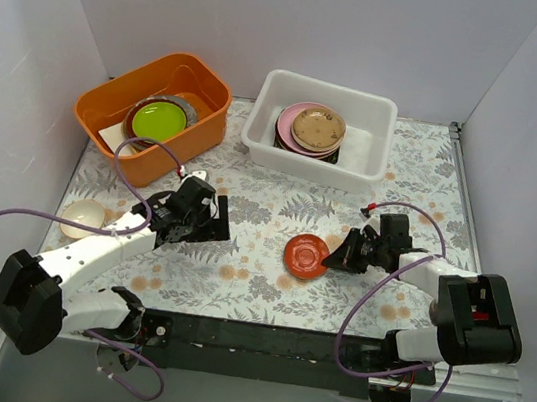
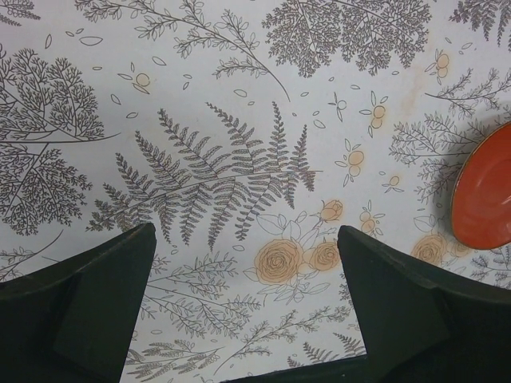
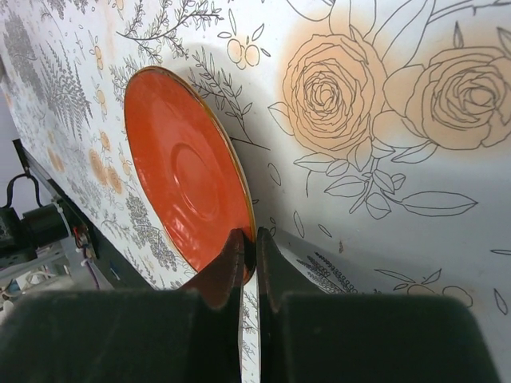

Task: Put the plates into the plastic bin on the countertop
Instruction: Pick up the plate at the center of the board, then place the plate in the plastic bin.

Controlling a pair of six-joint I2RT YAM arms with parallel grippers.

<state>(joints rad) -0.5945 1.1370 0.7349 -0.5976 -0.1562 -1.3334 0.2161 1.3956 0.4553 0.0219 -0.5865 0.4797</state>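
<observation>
An orange-red plate [image 1: 306, 255] is at the middle of the countertop [image 1: 267, 211]. My right gripper [image 1: 339, 255] is shut on its right rim; in the right wrist view the fingers [image 3: 239, 259] pinch the rim of the plate [image 3: 184, 171]. The white plastic bin [image 1: 268, 135] at the back holds a stack of plates with a gold/cream one [image 1: 319, 128] on top of a pink one. My left gripper [image 1: 213, 221] is open and empty over the countertop [image 2: 239, 120], left of the orange-red plate [image 2: 483, 191].
An orange tub [image 1: 100, 110] at the back left holds a lime-green plate [image 1: 157, 121] and other dishes. A cream dish [image 1: 83, 218] lies by the left wall. Grey walls close in on three sides.
</observation>
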